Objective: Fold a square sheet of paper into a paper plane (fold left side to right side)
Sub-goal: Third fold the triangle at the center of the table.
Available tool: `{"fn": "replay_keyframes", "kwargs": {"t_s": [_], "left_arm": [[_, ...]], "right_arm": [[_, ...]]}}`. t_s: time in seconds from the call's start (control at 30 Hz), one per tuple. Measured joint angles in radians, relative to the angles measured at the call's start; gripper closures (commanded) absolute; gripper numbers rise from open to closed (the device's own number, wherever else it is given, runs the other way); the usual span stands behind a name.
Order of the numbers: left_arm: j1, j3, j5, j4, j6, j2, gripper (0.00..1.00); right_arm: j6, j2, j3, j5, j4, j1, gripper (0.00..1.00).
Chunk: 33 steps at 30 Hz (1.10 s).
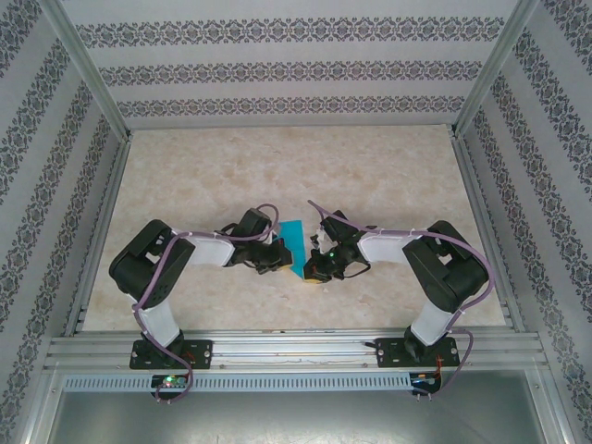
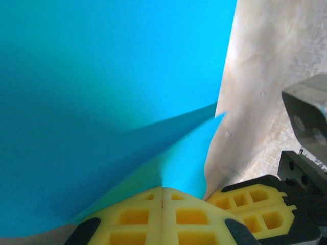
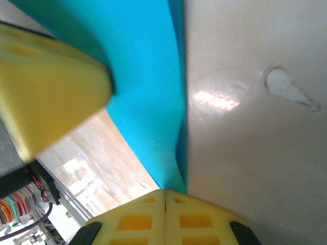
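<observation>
left hand [image 2: 162,190] and right hand [image 3: 164,192] are each pinched shut, side by side, on the near edge of the square sheet of paper [image 1: 294,235], partly raised off the middle of the bench [image 1: 388,176], likely so its left side can swing over rightward.

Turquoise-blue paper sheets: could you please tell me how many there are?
1. The thin turquoise-blue paper sheet is at the middle of the marbled table, pinched by the left arm's yellow fingers and the right arm's yellow fingers. The arms might hide another.

Beige marbled table [image 1: 370,176] under turquoise paper [image 1: 294,236]
</observation>
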<state>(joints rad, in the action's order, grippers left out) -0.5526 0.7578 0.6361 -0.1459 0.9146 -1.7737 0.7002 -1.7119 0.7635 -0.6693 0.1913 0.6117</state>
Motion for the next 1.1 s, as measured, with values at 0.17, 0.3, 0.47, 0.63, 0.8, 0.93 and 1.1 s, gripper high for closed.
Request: {"fn": "replay_keyframes", "kwargs": {"t_s": [0.17,0.3,0.47,0.63,0.8,0.93,1.1], "left_arm": [[0.082,0.023,-0.025,0.033,-0.05,0.0,0.97],[0.123,0.052,-0.066,0.069,-0.083,-0.003,0.97],[0.122,0.061,-0.068,0.074,-0.097,-0.01,0.98],[0.106,0.05,-0.064,0.049,-0.095,-0.01,0.98],[0.055,0.029,-0.061,0.002,-0.068,-0.01,0.98],[0.025,0.022,-0.061,-0.018,-0.045,-0.01,0.98],[0.016,0.021,-0.061,-0.02,-0.034,-0.01,0.98]], "right_arm": [[0.0,-0.003,0.004,0.003,0.003,0.0,1.0],[0.0,-0.004,0.006,0.003,0.007,0.0,1.0],[0.0,0.01,0.007,0.012,0.023,0.0,1.0],[0.0,0.076,0.009,0.024,0.037,-0.008,1.0],[0.012,0.087,0.048,0.038,0.013,-0.005,1.0],[0.035,0.053,0.1,0.07,-0.011,0.006,1.0],[0.059,-0.021,0.146,0.108,-0.02,0.028,1.0]]}}
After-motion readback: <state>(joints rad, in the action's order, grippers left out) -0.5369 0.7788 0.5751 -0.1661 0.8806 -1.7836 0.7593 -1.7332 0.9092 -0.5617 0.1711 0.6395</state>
